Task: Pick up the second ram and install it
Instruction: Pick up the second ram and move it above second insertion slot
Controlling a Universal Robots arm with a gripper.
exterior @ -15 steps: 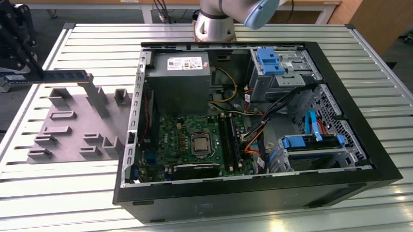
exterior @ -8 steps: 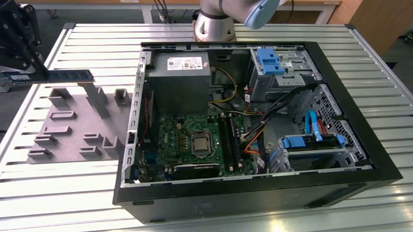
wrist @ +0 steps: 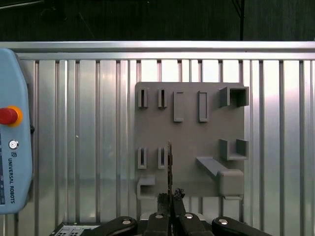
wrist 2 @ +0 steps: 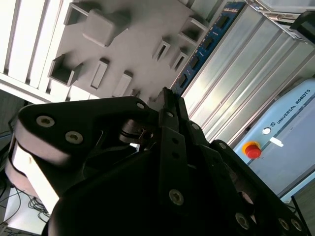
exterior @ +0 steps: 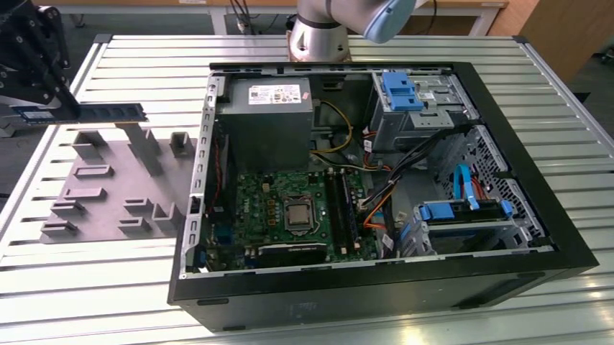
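Clamping ram (exterior: 111,111) near its middle, gripper (exterior: 53,111) is hanging over grey tray (exterior: 106,180); ram is jutting sideways beyond jaws, clear of tray. Case (exterior: 384,280) is lying well apart, on exterior view's right. Ram likely light, stiff, fragile: best pinched on board faces, off contact edge.

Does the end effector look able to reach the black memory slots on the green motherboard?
Probably yes: the end effector, holding the blue-green memory stick, is outside the open black computer case, and the black memory slots lie uncovered.
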